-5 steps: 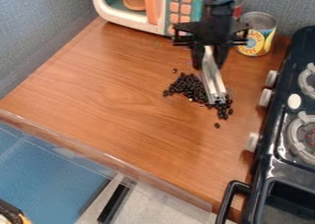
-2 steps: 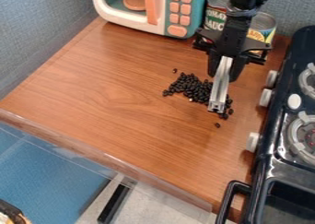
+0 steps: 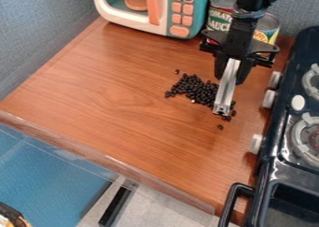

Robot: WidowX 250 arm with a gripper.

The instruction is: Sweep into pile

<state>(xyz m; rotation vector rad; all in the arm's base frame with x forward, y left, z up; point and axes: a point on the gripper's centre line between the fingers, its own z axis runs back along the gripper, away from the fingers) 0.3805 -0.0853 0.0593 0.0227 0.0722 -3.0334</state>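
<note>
The black gripper (image 3: pixel 233 72) hangs over the right part of the wooden counter, shut on a silver metal tool (image 3: pixel 227 86) that slants down toward the camera. The tool's lower end is over the right side of the dark beans (image 3: pixel 194 88) and hides some of them. Most beans lie in one loose heap left of the tool. A few lie around its lower end, and single beans sit apart, one above the heap and one below the tool.
A toy microwave (image 3: pixel 179 31) stands at the back, with two cans (image 3: pixel 220 17) beside it behind the arm. Along the right edge is a black toy stove (image 3: pixel 268 163) with knobs and a handle. The counter's front edge (image 3: pixel 112 164) has a clear rim.
The gripper and its tool have moved right and slightly toward the camera, uncovering the microwave's buttons and one can. The beans look about the same.
</note>
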